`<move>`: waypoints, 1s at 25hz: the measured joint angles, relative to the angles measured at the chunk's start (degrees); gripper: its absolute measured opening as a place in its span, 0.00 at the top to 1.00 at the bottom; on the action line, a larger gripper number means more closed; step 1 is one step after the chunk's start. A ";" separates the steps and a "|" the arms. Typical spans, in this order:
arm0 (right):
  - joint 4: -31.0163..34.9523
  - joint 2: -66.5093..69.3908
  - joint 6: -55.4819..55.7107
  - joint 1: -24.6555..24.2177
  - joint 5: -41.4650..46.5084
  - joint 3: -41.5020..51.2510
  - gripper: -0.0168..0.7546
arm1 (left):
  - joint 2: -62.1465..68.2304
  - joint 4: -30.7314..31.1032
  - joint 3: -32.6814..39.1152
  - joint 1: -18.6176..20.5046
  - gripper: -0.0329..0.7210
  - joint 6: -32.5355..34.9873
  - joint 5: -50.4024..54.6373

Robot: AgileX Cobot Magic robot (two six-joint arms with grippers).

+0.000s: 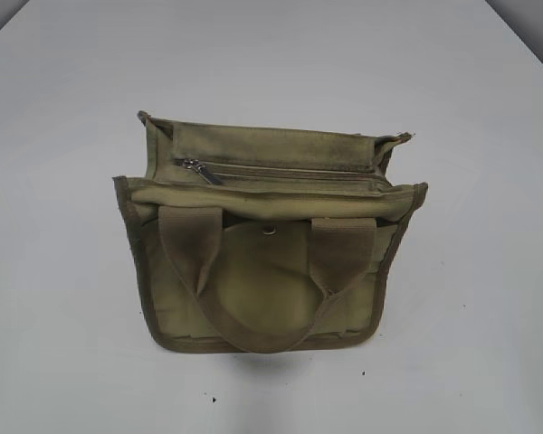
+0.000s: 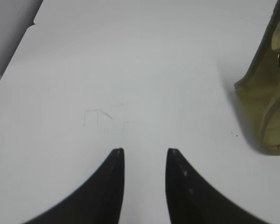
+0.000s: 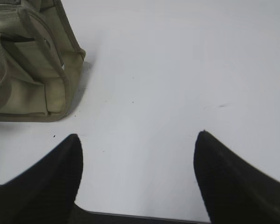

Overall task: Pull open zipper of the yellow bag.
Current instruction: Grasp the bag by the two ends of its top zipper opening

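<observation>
Upper left on the yellow bag, the zipper pull wants pinching; left gripper narrow, right gripper wide, both empty.

One olive-yellow canvas bag with two wide webbing loop handles, one long zipper with one small silvery metal pull tab at its left end, one round metal snap, all on one white table; two black grippers, left and right.
</observation>
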 joint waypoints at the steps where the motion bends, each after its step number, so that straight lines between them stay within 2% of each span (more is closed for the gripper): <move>1: 0.00 0.00 0.00 0.00 0.00 0.00 0.23 | 0.00 0.00 0.00 0.00 0.64 0.00 0.00; 25: 0.00 0.00 0.00 0.00 0.00 0.00 0.23 | 0.00 0.00 0.00 0.00 0.64 0.00 0.00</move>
